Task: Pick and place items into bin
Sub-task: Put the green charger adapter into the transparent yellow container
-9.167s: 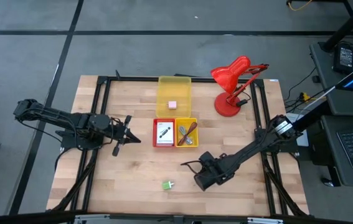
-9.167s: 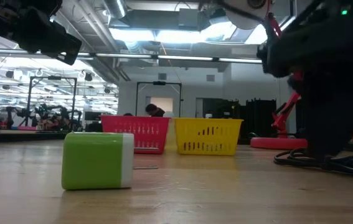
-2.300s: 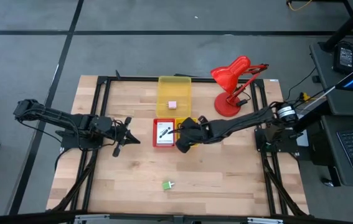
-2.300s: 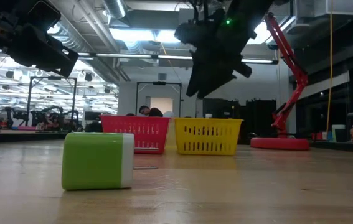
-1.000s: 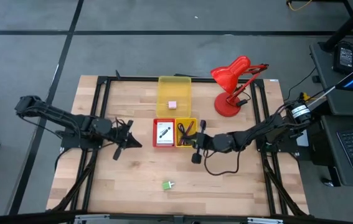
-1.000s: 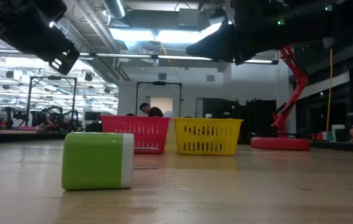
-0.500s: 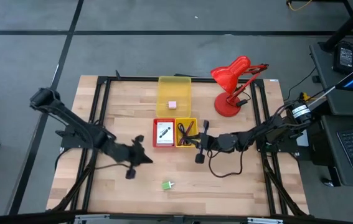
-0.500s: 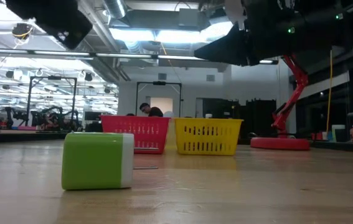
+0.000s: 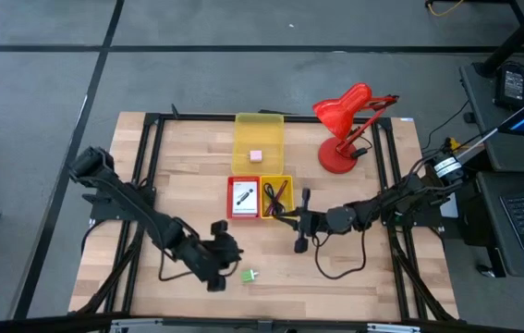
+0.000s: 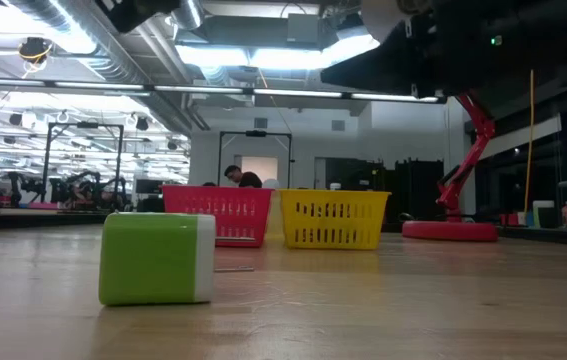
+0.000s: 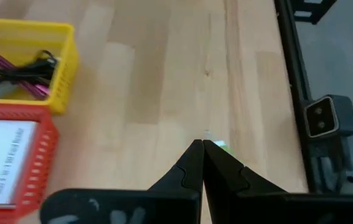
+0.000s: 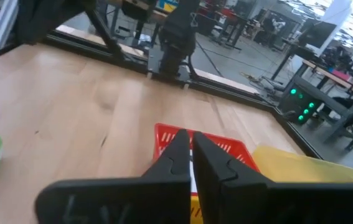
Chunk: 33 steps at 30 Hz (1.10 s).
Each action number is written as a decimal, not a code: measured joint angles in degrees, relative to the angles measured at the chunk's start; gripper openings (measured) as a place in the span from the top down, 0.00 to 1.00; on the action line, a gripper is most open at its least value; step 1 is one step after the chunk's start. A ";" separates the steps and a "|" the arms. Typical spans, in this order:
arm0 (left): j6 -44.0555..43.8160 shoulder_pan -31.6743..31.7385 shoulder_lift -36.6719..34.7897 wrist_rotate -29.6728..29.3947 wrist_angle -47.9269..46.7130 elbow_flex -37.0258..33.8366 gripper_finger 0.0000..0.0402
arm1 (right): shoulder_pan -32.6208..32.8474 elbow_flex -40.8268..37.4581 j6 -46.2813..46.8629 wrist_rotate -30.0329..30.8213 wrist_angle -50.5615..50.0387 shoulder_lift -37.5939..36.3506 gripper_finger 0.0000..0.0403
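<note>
Since half a second ago the left arm has swung farther toward the near edge of the table (image 9: 151, 157), and its left end effector (image 9: 229, 252) now hangs just beside the green block (image 9: 248, 276), fingers pressed together; the right arm has barely shifted.

From left to right: the left arm reaches from the table's left edge toward the near middle. The green block lies on bare wood near the near edge, apart from the bins; in the left wrist view it peeks out just past the closed fingertips (image 11: 196, 151), and in the low view it sits in the foreground.

At the table's centre stand the red bin (image 9: 242, 215) holding a white printed packet (image 9: 244, 196), and touching it the small yellow bin (image 9: 286, 178) holding the dark red pen-like tool (image 9: 285, 192) and the black cable (image 9: 271, 194). Behind them the larger yellow bin (image 9: 258, 118) holds the pink cube (image 9: 256, 156).

Just right of the small yellow bin hovers the right end effector (image 9: 302, 220), fingers together, nothing between them. The red desk lamp (image 9: 346, 127) stands near the far right corner.
</note>
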 joint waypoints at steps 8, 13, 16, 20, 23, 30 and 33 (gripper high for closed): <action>0.12 -0.46 8.23 3.69 -4.13 8.34 1.00 | 1.81 0.00 1.44 0.17 0.01 0.00 1.00; 2.53 -0.70 10.61 5.79 -4.37 8.54 0.99 | 3.02 0.00 1.58 -0.03 -0.06 -1.37 1.00; 2.26 -0.61 11.20 5.42 -4.46 8.54 0.98 | 3.44 0.00 1.60 0.07 -0.48 -2.12 1.00; 2.18 -0.14 11.29 5.22 -4.50 8.54 0.92 | 4.07 0.00 1.69 0.00 -0.81 -2.25 1.00; 2.18 -0.13 11.29 4.85 -4.52 8.54 0.85 | 4.09 0.00 2.28 0.01 -1.36 -2.25 1.00; 1.35 -0.07 11.29 5.12 -4.51 8.54 0.68 | 4.07 0.00 3.31 0.04 -1.53 -2.25 0.99; -0.10 -0.07 11.29 5.11 -4.52 8.54 0.61 | 4.07 0.02 3.26 0.04 -1.57 -2.25 1.00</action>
